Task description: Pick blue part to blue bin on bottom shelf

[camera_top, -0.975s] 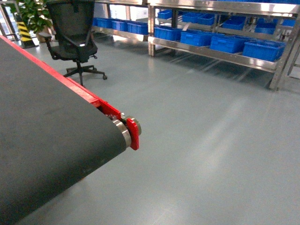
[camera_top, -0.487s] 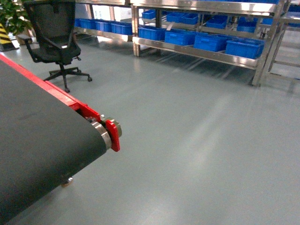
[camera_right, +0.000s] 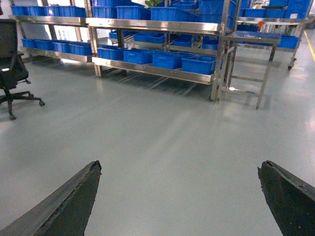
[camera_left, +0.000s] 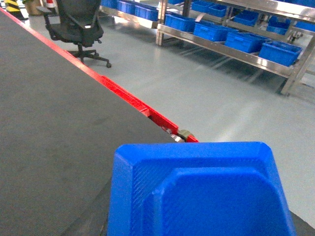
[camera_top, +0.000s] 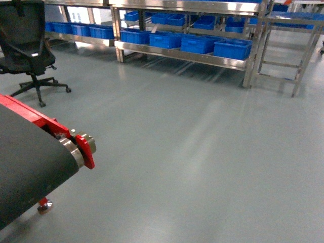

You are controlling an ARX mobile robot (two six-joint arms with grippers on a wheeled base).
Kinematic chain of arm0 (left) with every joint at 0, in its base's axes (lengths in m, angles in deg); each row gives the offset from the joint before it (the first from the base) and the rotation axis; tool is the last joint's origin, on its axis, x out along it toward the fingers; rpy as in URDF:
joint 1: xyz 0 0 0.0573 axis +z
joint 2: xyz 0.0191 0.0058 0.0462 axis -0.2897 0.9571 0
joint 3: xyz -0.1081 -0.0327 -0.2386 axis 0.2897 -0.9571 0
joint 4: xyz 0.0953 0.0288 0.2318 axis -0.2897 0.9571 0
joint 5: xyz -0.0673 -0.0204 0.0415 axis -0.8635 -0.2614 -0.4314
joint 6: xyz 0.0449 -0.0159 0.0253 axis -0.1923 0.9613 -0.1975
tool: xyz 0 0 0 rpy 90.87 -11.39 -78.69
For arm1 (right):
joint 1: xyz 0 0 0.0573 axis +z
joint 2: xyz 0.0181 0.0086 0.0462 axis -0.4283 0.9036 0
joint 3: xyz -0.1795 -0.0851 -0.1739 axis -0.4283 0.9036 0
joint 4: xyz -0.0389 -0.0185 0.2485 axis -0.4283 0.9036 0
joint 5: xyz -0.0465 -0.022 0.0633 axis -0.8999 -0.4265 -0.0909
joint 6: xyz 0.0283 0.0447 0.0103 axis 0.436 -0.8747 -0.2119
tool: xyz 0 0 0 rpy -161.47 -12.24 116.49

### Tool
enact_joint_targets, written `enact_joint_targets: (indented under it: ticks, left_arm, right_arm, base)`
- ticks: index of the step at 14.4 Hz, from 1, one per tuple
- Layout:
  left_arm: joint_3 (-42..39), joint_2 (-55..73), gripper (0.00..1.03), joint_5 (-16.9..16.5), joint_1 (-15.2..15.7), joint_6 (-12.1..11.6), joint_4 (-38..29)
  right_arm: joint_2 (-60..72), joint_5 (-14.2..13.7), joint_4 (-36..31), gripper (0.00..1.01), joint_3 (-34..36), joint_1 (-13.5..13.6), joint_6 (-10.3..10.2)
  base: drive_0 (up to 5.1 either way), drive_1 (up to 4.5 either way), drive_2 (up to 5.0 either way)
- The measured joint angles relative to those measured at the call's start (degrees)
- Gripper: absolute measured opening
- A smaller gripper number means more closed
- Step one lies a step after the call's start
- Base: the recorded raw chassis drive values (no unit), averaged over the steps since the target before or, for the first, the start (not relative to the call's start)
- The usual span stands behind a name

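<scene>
Blue part [camera_left: 202,189] filling the left wrist view — grip unclear; right gripper [camera_right: 179,196] spread wide, holding nothing.

Conveyor belt [camera_top: 25,162] at near left of head view, roller end [camera_top: 81,149] pointing right. Office chair [camera_top: 23,43] behind it, far left. Bare floor [camera_top: 202,152] across middle. Bottom shelf [camera_top: 187,55] runs along far side, row of bins [camera_top: 197,44] on it. Steel table [camera_top: 296,20] just right of rack. In left wrist view, bin [camera_left: 199,191] is above belt near its end.
</scene>
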Motion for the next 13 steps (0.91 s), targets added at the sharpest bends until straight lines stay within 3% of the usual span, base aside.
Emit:
enact_joint_targets:
  ticks: [13]
  left_arm:
    - [0.00, 0.00, 0.43, 0.00, 0.00, 0.00, 0.00]
  right_arm:
    - [0.00, -0.02, -0.02, 0.98, 0.00, 0.00, 0.00]
  base:
    - [-1.6, -1.62, -1.6]
